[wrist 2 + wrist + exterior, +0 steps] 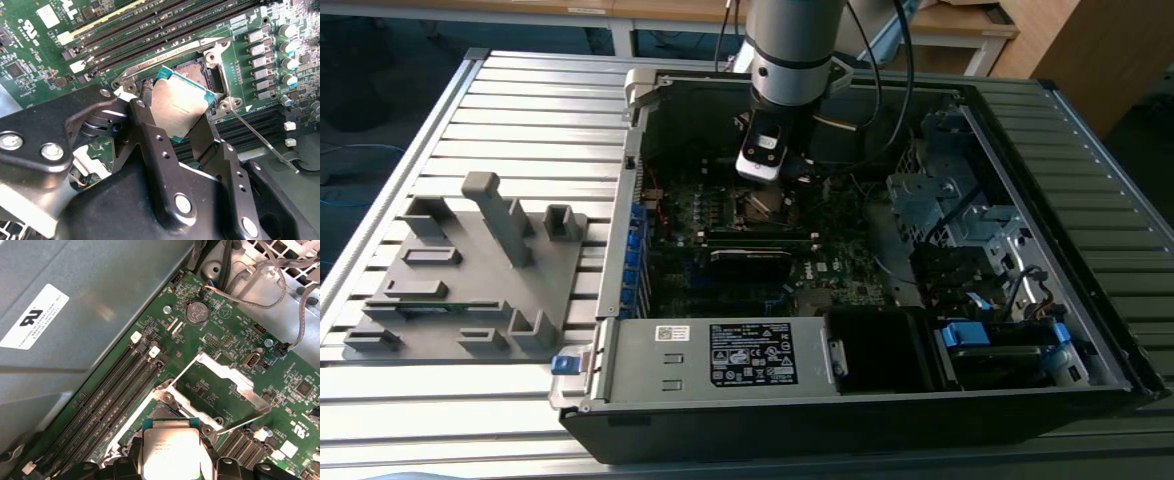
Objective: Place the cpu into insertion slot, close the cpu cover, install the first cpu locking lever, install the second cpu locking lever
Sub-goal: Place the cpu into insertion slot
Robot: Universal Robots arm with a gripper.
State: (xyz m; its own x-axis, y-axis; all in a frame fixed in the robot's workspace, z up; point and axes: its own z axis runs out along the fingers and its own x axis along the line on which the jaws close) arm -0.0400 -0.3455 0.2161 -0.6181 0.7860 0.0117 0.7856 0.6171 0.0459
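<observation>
Cpu (pixel 180 107) in fingers (pixel 147 145), over insertion slot (pixel 199 74)

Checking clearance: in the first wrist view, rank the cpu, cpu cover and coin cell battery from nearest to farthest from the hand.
1. cpu, held in the hand.
2. cpu cover, raised open just past the cpu.
3. coin cell battery, farthest, beyond the cover.

**Surroundings of the open computer case**

An open black metal computer case (pixel 854 425) lies on a ribbed grey aluminium table (pixel 520 90). At the exterior view's left rests a grey plastic fixture plate with upright blocks (pixel 567 290). A labelled grey power supply box (pixel 654 370) occupies the case's lower edge. In the first wrist view, a green circuit board (pixel 295 370) carries long black memory slots (pixel 107 397) and, apart from them, a round silver coin battery (pixel 196 311).
</observation>
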